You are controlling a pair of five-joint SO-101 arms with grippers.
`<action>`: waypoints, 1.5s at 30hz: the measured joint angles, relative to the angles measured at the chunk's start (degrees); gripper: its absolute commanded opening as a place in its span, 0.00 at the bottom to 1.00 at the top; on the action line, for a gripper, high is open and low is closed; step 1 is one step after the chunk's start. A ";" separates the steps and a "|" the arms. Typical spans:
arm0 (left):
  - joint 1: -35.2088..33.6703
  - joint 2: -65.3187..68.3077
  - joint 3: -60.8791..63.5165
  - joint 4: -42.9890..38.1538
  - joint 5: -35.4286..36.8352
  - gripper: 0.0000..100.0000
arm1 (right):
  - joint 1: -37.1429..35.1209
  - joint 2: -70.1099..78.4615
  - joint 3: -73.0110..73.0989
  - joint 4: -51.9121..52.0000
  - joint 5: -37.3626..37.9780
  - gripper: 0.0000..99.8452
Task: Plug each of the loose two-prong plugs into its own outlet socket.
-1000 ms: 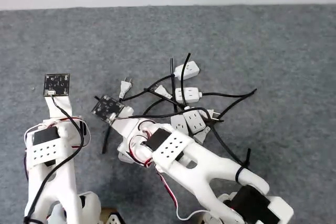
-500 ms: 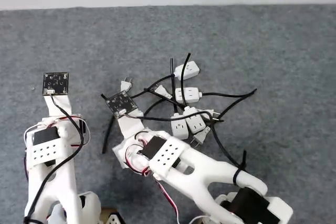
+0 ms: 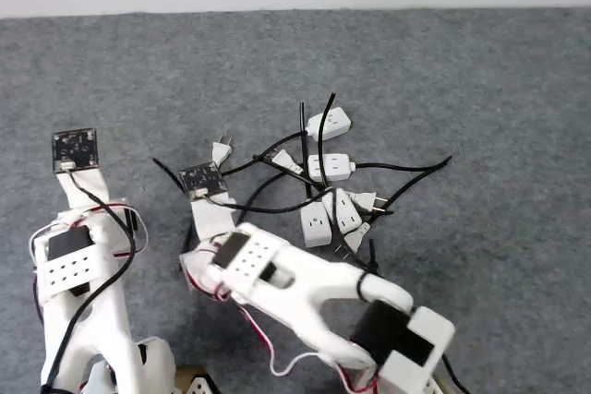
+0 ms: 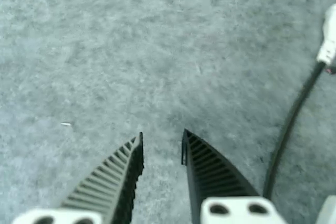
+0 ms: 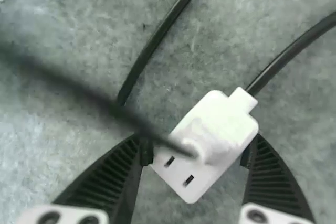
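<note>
white outlet socket (image 5: 212, 135), two slots in its face, black cord at its back, lying between wide-set fingers of right gripper (image 5: 197, 145) over grey carpet (image 4: 157, 51), left gripper (image 4: 163, 135) jaws narrowly parted, holding nothing

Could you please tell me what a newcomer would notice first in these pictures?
A tangle of black cords with white outlet sockets and plugs lies mid-table in the high view. The right gripper is open over one white socket, a cord crossing it. The left gripper hangs slightly open over grey table.
</note>
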 measured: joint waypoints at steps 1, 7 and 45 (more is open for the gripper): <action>0.00 0.00 0.00 -0.18 0.09 0.12 | 0.00 0.70 -1.32 1.58 -0.09 0.26; -0.44 0.00 0.00 -0.44 0.26 0.12 | 0.09 2.90 -4.48 5.54 -0.18 0.01; 2.99 0.00 0.00 -0.44 0.26 0.12 | 87.56 -61.63 20.84 27.78 45.89 0.01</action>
